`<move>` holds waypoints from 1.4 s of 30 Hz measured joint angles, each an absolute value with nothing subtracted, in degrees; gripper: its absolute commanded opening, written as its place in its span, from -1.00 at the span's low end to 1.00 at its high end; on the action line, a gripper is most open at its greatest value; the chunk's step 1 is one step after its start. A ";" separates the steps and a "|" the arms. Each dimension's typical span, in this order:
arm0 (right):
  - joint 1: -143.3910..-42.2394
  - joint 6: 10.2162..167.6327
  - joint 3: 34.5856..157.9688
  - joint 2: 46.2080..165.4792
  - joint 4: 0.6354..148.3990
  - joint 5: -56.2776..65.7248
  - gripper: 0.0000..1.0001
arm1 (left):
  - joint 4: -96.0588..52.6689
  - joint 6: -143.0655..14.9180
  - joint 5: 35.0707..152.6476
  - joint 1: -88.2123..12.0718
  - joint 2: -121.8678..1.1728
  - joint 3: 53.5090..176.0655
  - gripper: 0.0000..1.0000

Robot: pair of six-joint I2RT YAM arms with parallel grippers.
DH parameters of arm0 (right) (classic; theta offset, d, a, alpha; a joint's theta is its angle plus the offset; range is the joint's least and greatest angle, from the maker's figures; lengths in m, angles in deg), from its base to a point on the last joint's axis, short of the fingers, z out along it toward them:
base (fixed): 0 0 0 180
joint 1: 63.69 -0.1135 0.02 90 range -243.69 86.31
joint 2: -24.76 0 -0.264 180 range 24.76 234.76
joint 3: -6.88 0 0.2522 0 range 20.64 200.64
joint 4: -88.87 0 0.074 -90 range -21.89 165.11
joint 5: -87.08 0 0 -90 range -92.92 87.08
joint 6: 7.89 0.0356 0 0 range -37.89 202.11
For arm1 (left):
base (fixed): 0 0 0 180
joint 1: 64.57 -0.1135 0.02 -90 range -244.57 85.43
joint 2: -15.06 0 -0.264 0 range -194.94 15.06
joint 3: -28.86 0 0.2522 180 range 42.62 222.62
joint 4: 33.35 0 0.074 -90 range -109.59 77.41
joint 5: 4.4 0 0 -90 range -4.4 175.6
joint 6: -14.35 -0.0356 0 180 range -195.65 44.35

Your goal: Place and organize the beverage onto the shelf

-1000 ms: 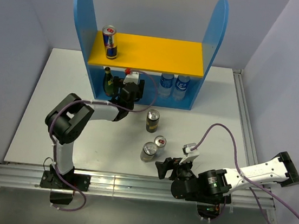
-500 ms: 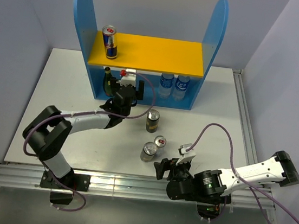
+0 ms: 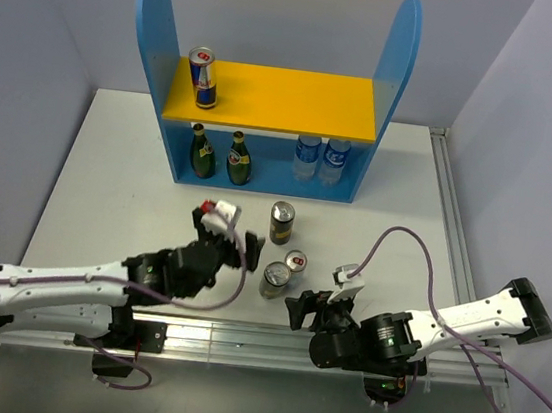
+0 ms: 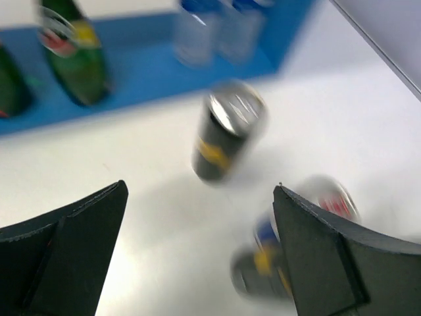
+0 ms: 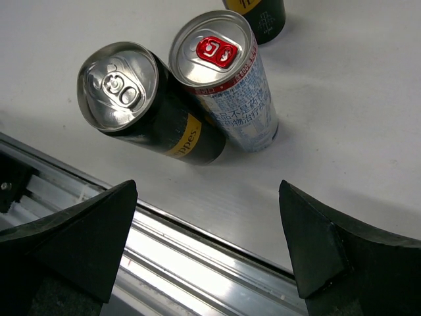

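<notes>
The shelf (image 3: pixel 269 98) stands at the back. A blue-silver can (image 3: pixel 202 77) is on its yellow board. Two green bottles (image 3: pixel 200 152) (image 3: pixel 239 159) stand on the lower level's left half. On the table stand a dark can (image 3: pixel 281 222), a silver slim can (image 3: pixel 295 262) and a second dark can (image 3: pixel 274 279). My left gripper (image 3: pixel 217 228) is open and empty, left of the cans; its blurred view shows the far dark can (image 4: pixel 223 141) ahead and a green bottle (image 4: pixel 75 56). My right gripper (image 3: pixel 309 309) is open and empty, just near-right of the dark can (image 5: pixel 151 112) and silver can (image 5: pixel 230 85).
Two small clear bottles with blue caps (image 3: pixel 320 158) stand on the right half of the shelf's lower level. A metal rail (image 5: pixel 197 263) runs along the table's near edge, under my right gripper. Grey walls close in the left, right and back.
My left arm has pulled back from the shelf's lower level toward the near edge, leaving the second green bottle standing there. The right gripper has barely moved.
</notes>
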State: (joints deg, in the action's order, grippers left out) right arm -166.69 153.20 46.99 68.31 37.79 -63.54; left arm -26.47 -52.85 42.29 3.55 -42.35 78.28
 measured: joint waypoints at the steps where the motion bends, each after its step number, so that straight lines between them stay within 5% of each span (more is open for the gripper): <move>1: -166.71 153.20 46.99 67.90 37.79 -63.56 0.90 | -24.87 -51.58 42.29 6.89 -39.64 76.49 0.99; 7: -166.84 153.13 46.99 68.77 37.84 -63.73 0.90 | -17.50 -45.65 42.00 21.69 -34.11 72.20 0.99; 13: -166.93 153.27 47.08 71.85 37.46 -63.73 0.90 | -18.29 -43.32 40.32 29.01 -42.61 71.28 0.99; 33: -166.95 153.20 47.28 66.04 35.23 -65.02 0.90 | -46.81 -50.97 28.74 26.91 -73.25 73.82 0.94; 36: -166.95 153.16 47.21 65.67 34.08 -65.99 0.89 | -50.62 -52.80 28.85 25.25 -74.65 73.75 0.77; 42: -167.37 153.29 47.17 64.27 35.45 -65.42 0.90 | -57.20 -55.51 30.53 21.27 -76.27 73.78 -0.02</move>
